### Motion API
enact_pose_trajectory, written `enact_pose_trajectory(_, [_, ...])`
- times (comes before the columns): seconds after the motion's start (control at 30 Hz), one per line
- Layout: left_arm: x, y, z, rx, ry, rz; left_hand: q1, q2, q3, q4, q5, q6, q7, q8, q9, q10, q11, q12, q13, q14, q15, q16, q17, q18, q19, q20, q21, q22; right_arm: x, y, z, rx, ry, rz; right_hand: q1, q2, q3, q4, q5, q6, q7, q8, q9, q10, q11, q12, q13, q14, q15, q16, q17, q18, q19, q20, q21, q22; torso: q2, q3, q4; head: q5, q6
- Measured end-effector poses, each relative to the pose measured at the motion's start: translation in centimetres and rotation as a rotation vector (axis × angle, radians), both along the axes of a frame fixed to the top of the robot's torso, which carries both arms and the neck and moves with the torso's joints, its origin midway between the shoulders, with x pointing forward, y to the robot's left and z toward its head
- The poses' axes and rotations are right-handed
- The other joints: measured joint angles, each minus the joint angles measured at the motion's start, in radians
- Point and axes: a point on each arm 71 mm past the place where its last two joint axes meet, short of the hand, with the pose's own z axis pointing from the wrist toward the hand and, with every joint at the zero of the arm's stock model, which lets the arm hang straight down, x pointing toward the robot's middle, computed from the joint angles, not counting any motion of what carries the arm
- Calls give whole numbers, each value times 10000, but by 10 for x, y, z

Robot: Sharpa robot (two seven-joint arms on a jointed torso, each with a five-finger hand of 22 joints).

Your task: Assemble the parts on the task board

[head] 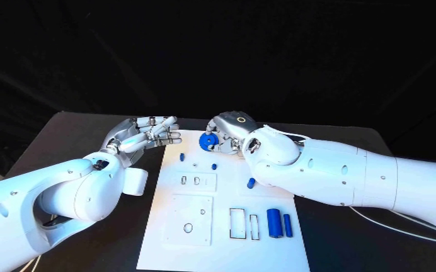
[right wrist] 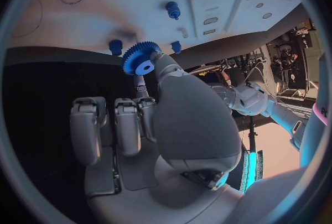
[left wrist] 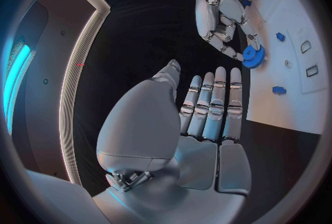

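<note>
The right hand [head: 229,132] pinches a blue gear [head: 209,140] between thumb and a fingertip, its other fingers curled in behind; in the head view the gear sits just left of centre, at the far end of the white task board [head: 273,256], and it is held roughly flat, its toothed face turned toward the camera, its bore pointing roughly down at the board. In the right wrist view the gear [right wrist: 141,58] hangs just clear of the board, with a short blue peg [right wrist: 115,46] close on one side and another [right wrist: 176,46] on the other; the gear must likely be lined up and lowered so its bore meets a peg. The left hand [head: 148,132] hovers at the board's far left corner, fingers straight, side by side, holding nothing; it is near the gear but apart from it. Two blue cylinders [head: 273,222] lie lengthwise in the lower right, well away.
</note>
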Motion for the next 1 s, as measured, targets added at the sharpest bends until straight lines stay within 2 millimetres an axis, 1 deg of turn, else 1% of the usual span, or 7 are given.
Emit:
enact_pose_trajectory(0.2, [0,0,0,-3,3,-10,0,0,0,0,0,0,0,0,0,0,0,0,0,0,0,0,0,1,0,0,0,-1,1,3,-5,-196,162,-3,-3,3,11,10,-58,-1,-1,-20,0,0,0,0,0,0,0,0,-1,0,0,0,0,-1,0,12,-12,29,-20])
enact_pose_trajectory(0.33, [0,0,0,-5,3,-14,40,40,-29,-29,0,0,0,-41,-9,0,0,0,0,0,0,0,-1,0,0,0,0,-1,1,4,-10,-346,326,-4,-72,-35,103,47,-231,0,-2,-83,0,0,1,0,8,0,0,0,-2,0,0,0,0,-2,0,16,-7,40,-49])
enact_pose_trajectory(0.73, [0,1,0,7,11,12,40,40,-28,-28,0,0,0,-41,-8,0,0,0,0,0,0,0,-2,1,0,0,0,-2,6,-1,-14,-609,501,-231,-150,-62,112,55,-252,1,-6,-165,1,0,1,0,7,0,0,-1,-3,1,0,1,0,0,3,15,-20,71,-70])
enact_pose_trajectory(0.8, [0,1,0,7,11,9,40,40,-28,-28,0,0,0,-41,-8,0,0,0,0,0,0,0,-2,0,0,0,0,-2,7,-1,-14,-609,500,-235,-204,-116,148,92,-252,2,-7,-166,5,0,1,0,7,0,0,-1,-3,0,0,1,0,6,2,15,-25,72,-67])
enact_pose_trajectory(0.87, [0,1,0,7,11,10,40,40,-28,-28,0,0,0,-41,-8,0,0,0,0,0,0,0,-2,1,0,0,0,-2,7,-1,-14,-604,495,-244,-257,-169,173,116,-335,40,-46,-249,19,0,1,-11,7,0,0,-1,-3,1,0,1,0,6,3,15,-24,72,-67])
enact_pose_trajectory(0.93, [0,1,0,7,12,11,40,40,-28,-28,0,0,0,-41,-8,0,0,0,0,0,0,0,-2,1,0,0,0,-2,7,-1,-14,-596,488,-252,-347,-248,212,155,-567,58,-82,-388,19,1,7,-123,7,0,0,-1,-3,1,0,1,0,6,3,14,-20,67,-66])
enact_pose_trajectory(1.0, [0,1,0,8,13,12,40,40,-28,-28,0,0,0,-41,-8,0,0,0,0,0,0,0,-2,0,0,0,0,-3,7,0,-14,-593,499,-257,-499,-266,193,203,-792,-160,-28,-525,10,6,117,-158,6,-4,10,-1,-3,1,0,1,0,5,3,15,-19,65,-61])
